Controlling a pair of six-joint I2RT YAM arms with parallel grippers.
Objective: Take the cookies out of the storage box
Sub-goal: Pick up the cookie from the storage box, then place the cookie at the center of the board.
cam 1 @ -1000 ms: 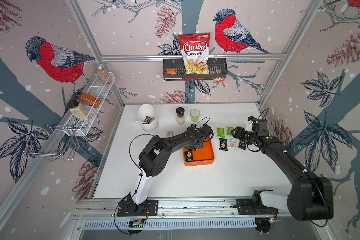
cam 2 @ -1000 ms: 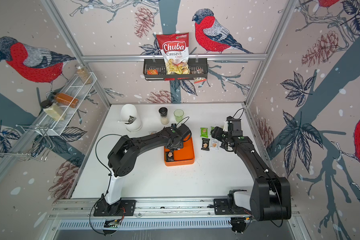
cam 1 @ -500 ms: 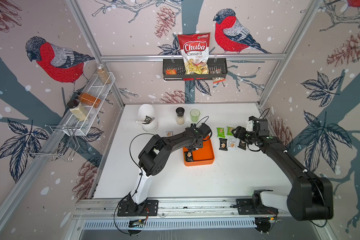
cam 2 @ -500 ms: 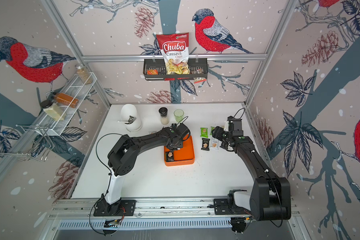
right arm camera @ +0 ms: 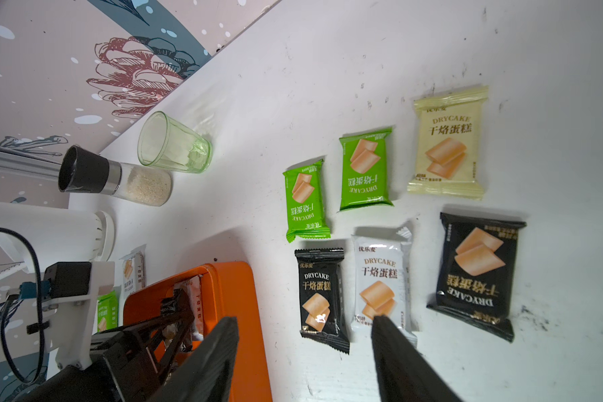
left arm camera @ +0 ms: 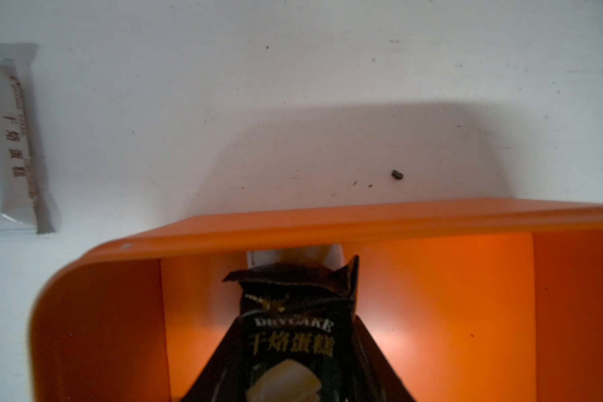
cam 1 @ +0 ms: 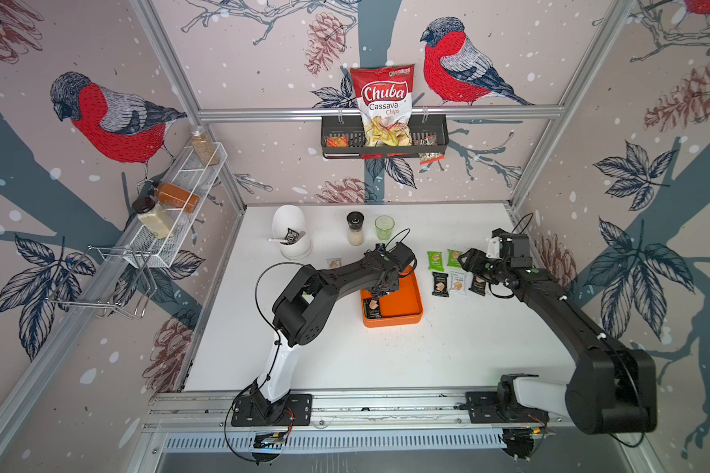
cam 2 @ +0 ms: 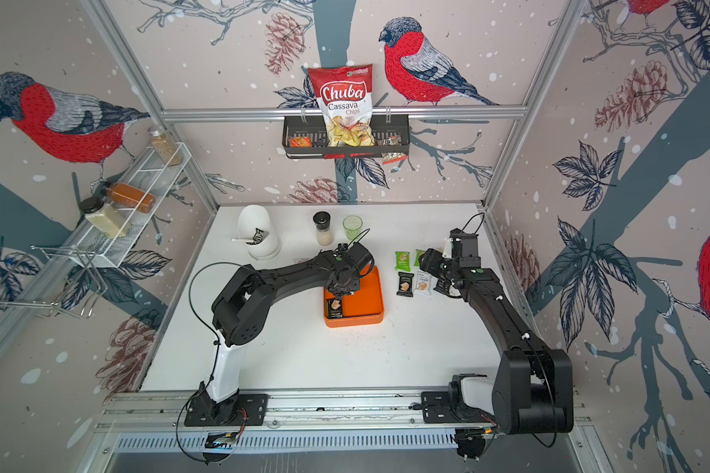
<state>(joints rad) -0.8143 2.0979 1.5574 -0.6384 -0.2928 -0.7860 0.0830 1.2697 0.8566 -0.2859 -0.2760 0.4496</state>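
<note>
Orange storage box [cam 1: 402, 305] mid-table [cam 1: 386, 360]. One loose black packet [cam 1: 372, 308] lies flat in its 7 o'clock corner. Toward 11 o'clock inside, left gripper [cam 1: 379, 291], jaws clenched on held black packet [left arm camera: 298, 313]; pale packet [right arm camera: 193, 292] beyond, at far wall. At box's 3 o'clock, apart from it, six cookies [right arm camera: 364, 170] on table: black, white, black nearer; two green, one pale yellow farther. Over these hovers right gripper [right arm camera: 303, 320], jaws released, nothing between. At 12 o'clock, well beyond, grinder [cam 1: 355, 229] and green glass [cam 1: 384, 227]
</note>
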